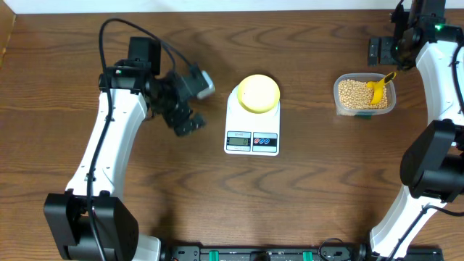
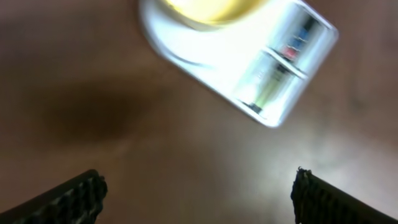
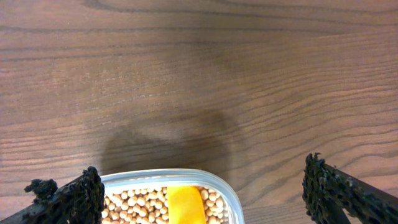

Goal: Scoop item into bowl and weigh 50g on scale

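The white scale [image 1: 252, 123] lies at the table's middle with the pale-yellow bowl [image 1: 259, 93] on its platform. Both show blurred in the left wrist view: scale [image 2: 249, 56], bowl [image 2: 205, 7]. The tan grains [image 1: 355, 94] fill a clear container [image 1: 341, 109] at the right, with a yellow scoop [image 1: 379, 87] lying in them. In the right wrist view the grains [image 3: 140, 204] and scoop [image 3: 185, 205] sit at the bottom edge. My left gripper [image 1: 185, 119] is open and empty, left of the scale. My right gripper [image 1: 383, 49] is open and empty, beyond the container.
The bare brown wooden table [image 1: 319, 196] surrounds the scale and container. The right arm's white links [image 1: 442, 80] run along the right edge. The left arm's cable [image 1: 138, 32] loops at the back left.
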`<state>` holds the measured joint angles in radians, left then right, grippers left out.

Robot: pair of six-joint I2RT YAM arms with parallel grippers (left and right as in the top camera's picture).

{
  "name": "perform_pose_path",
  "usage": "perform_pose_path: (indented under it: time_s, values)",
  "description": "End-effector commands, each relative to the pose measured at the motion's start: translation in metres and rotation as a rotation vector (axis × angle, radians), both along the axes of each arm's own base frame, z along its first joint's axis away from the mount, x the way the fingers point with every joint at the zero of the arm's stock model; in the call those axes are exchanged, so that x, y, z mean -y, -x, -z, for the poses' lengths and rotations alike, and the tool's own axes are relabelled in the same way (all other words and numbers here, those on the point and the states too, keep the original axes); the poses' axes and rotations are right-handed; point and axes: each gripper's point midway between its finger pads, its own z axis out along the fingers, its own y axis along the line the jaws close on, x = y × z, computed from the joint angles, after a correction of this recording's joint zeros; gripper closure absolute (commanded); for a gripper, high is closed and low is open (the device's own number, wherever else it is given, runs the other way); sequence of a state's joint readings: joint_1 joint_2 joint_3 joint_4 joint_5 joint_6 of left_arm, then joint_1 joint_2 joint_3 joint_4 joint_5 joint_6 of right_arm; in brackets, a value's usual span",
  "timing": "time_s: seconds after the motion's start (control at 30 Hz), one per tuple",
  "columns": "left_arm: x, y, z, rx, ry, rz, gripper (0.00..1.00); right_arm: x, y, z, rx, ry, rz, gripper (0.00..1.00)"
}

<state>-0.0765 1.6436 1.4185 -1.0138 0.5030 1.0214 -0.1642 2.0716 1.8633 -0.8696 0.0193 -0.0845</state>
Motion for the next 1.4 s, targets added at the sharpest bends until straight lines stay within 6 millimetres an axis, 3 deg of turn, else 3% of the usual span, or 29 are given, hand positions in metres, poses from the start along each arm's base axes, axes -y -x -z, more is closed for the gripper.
perform_pose_path:
  time_s: [0.0,0.1,0.2,0.63,0.8,1.0,1.37]
  values:
    - [0.008,0.027,-0.004,0.009,0.025,0.217,0.02,0.000,-0.003,-0.001,0.006,0.007,0.001,0.01]
    - [0.011,0.052,-0.004,0.002,0.041,0.394,0.02,0.000,-0.003,-0.001,0.005,0.007,0.001,0.01]
    - [0.013,0.059,-0.005,0.027,0.055,0.489,0.02,0.000,-0.003,-0.001,0.006,0.007,0.001,0.01]
    - [0.017,0.030,0.004,0.125,0.040,0.504,0.03,0.000,-0.003,-0.001,0.005,0.007,0.001,0.01]
    - [0.022,0.027,0.000,0.146,0.073,0.507,0.03,0.000,-0.003,-0.001,0.005,0.007,0.001,0.01]
    - [0.044,0.031,-0.017,0.178,0.240,0.513,0.02,0.000,-0.003,-0.001,0.005,0.007,0.001,0.01]
    - [0.043,0.033,-0.006,0.139,0.240,0.508,0.03,0.000,-0.003,-0.001,0.005,0.007,0.001,0.01]
